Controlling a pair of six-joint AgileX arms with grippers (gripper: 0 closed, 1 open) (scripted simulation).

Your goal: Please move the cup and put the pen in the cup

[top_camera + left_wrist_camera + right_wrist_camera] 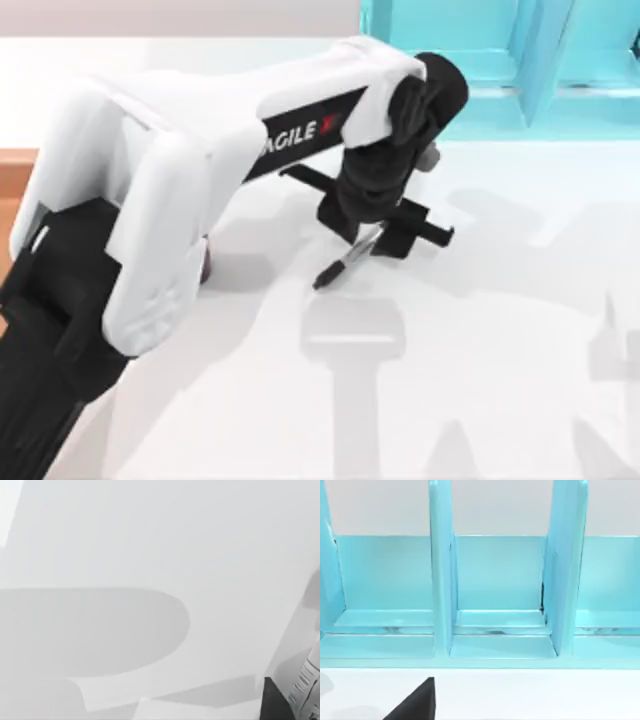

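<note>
1. One main hazard: the pen [348,258] hangs tilted from the left gripper [372,236], black tip [324,278] angled down toward the tabletop [480,330]. In my judgement, a grip this far up the barrel lets the pen pivot or slip if the arm swings fast.
2. A second hazard: the cup [206,262] is almost wholly hidden under the left arm's white forearm [170,230], with just a reddish-brown sliver at the arm's edge. Aiming the pen at an opening I cannot see risks hitting the rim or tipping the cup.
3. The left arm reaches from the top view's lower left across to the table's middle, wrist turned downward, gripper closed on the pen above the tabletop.
4. The right wrist view faces a turquoise divided rack [500,605]; I cannot tell the right gripper's state.
</note>
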